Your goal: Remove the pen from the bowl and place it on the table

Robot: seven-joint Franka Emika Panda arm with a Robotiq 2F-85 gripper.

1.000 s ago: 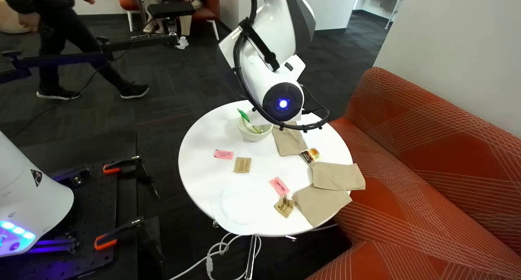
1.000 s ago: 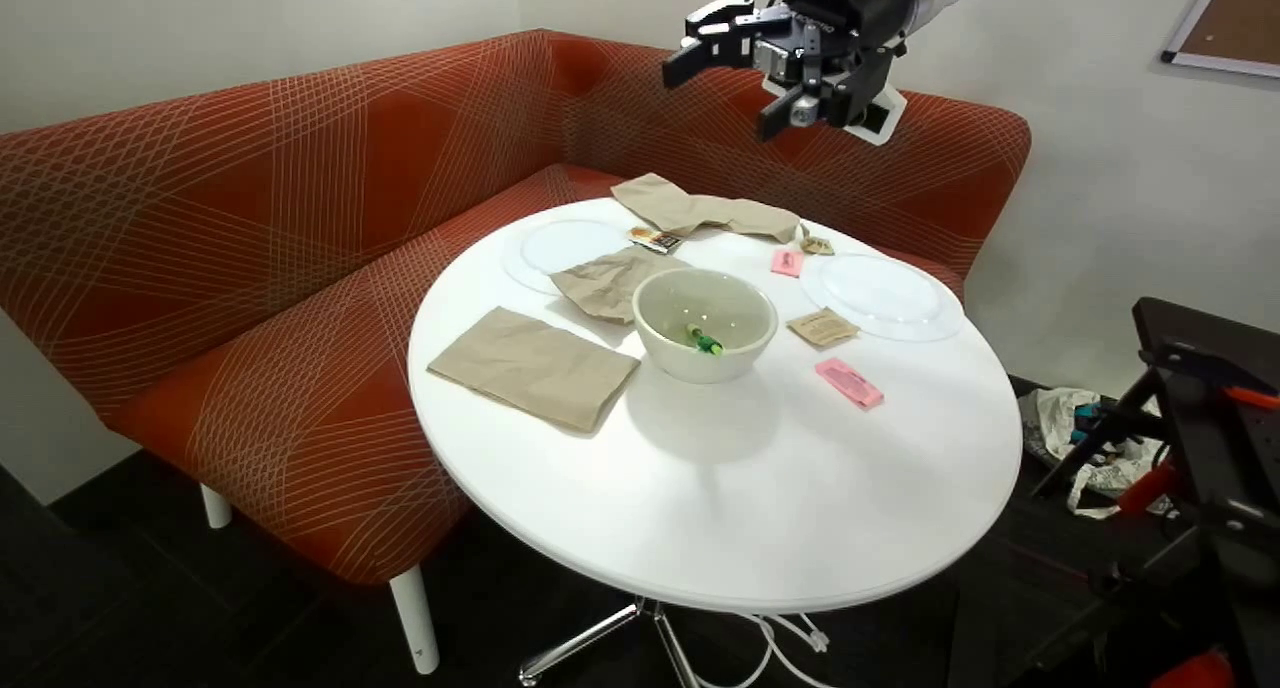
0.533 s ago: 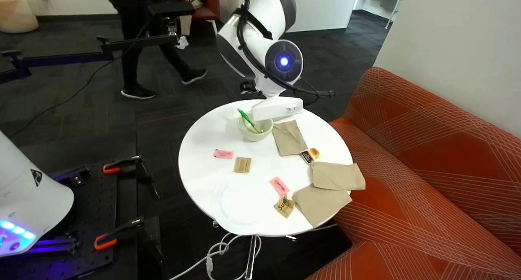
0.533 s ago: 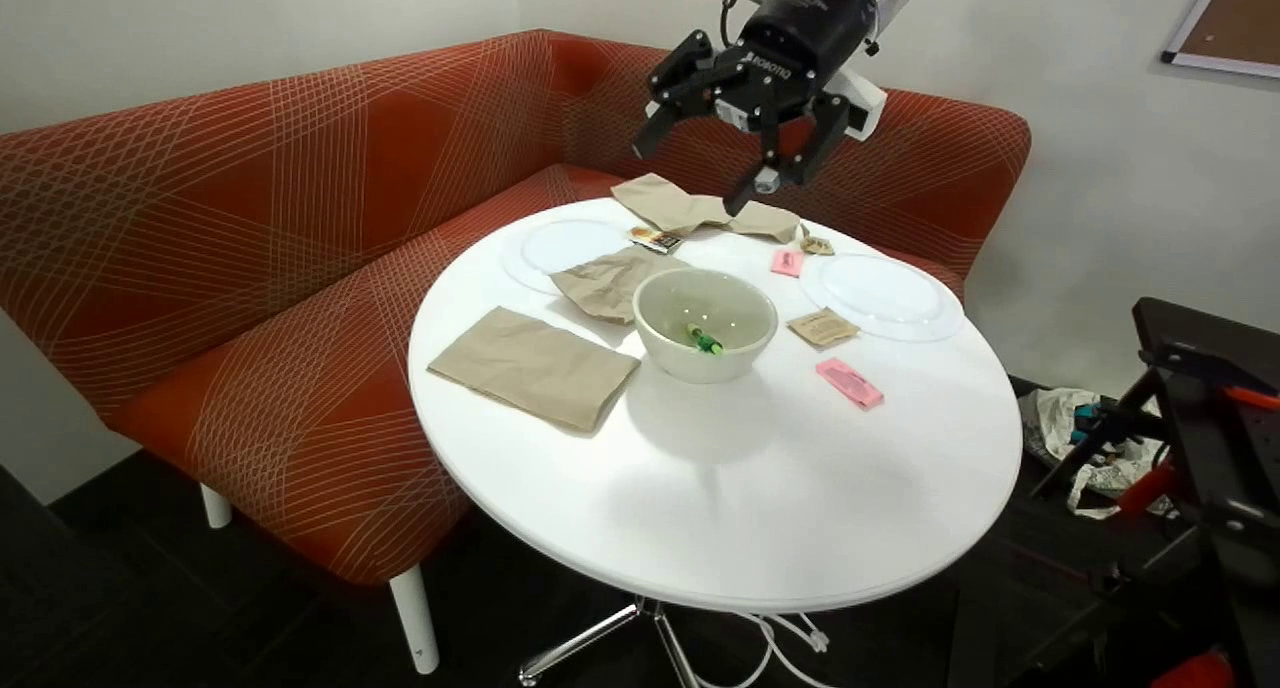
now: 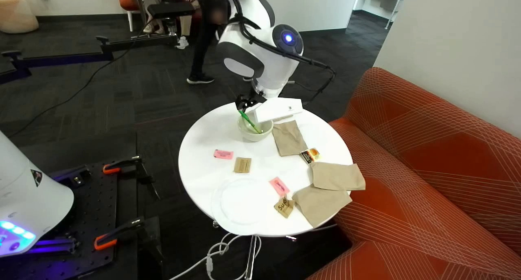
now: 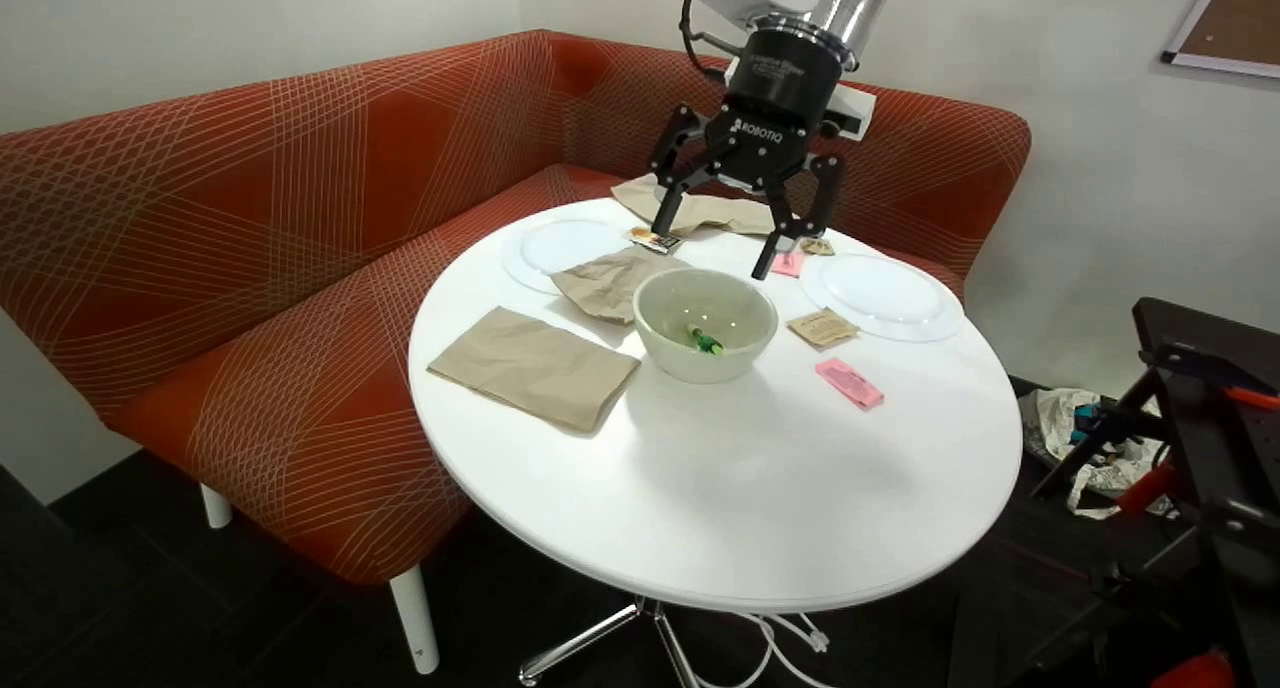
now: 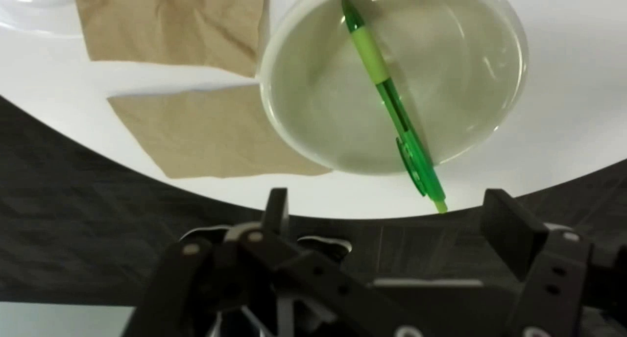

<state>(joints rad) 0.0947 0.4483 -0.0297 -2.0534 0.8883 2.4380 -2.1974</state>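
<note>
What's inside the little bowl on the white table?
A green pen leans in the bowl, its clip end poking out past the rim. I can't see the strip of bowl that the pen covers.

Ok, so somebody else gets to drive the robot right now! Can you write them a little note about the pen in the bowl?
The fingers are spread open and hold nothing.
The pen is in the bowl, its clip end past the rim in the wrist view; the bowl stands on the table.
Done: the open fingers are near the bowl, but no grasp yet.
Left: probably line up on the pen, close, lift it clear of the rim, lay it on the table and let go.
</note>
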